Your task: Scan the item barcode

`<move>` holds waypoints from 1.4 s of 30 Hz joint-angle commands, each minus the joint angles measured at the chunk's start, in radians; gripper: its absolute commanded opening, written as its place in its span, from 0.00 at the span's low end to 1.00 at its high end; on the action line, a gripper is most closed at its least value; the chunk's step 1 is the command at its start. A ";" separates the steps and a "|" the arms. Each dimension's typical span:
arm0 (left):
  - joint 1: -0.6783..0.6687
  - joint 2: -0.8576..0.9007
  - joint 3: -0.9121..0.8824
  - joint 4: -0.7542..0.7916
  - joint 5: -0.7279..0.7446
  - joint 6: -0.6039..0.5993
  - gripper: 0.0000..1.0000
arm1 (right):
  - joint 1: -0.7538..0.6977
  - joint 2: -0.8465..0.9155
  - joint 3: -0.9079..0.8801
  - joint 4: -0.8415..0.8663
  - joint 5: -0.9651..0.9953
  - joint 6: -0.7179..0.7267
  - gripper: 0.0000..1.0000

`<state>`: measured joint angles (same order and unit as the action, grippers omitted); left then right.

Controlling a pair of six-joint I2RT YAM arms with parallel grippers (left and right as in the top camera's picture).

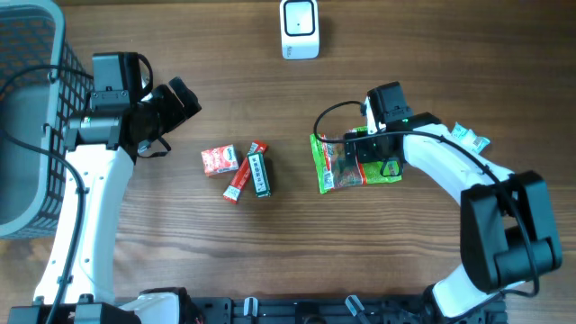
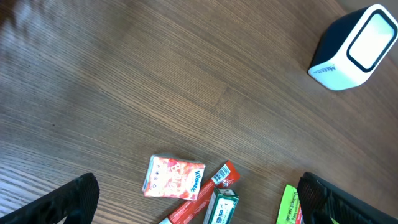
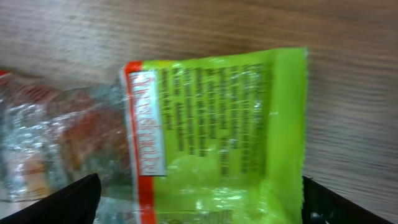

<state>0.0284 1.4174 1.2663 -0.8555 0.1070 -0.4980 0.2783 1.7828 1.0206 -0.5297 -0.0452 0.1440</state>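
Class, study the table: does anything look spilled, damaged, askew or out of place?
Nothing looks spilled or damaged. The red stick pack and the green stick pack lie at angles to each other, touching at one end rather than lined up. A small teal-and-white packet sits apart from the other items, beside the right arm.

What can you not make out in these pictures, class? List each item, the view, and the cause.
Green packet: overhead, the right arm covers its middle; right wrist, print blurred, no barcode legible.
Small packet: overhead, partly behind that arm.
Basket: overhead, cut off by the left edge.
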 commanded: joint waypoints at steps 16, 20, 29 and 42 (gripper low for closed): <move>0.003 0.004 0.002 0.003 0.011 0.020 1.00 | -0.100 0.085 -0.010 -0.065 -0.252 -0.093 0.06; 0.003 0.004 0.002 0.003 0.012 0.019 1.00 | -0.103 0.052 0.004 -0.068 -0.253 -0.088 0.85; 0.003 0.004 0.002 0.003 0.011 0.019 1.00 | -0.070 -0.134 0.081 -0.116 -0.252 -0.058 0.87; 0.003 0.004 0.002 0.003 0.012 0.019 1.00 | -0.066 -0.156 0.050 -0.135 -0.226 -0.099 0.99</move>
<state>0.0284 1.4174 1.2663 -0.8551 0.1070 -0.4980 0.2123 1.6085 1.0889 -0.6762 -0.2832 0.0460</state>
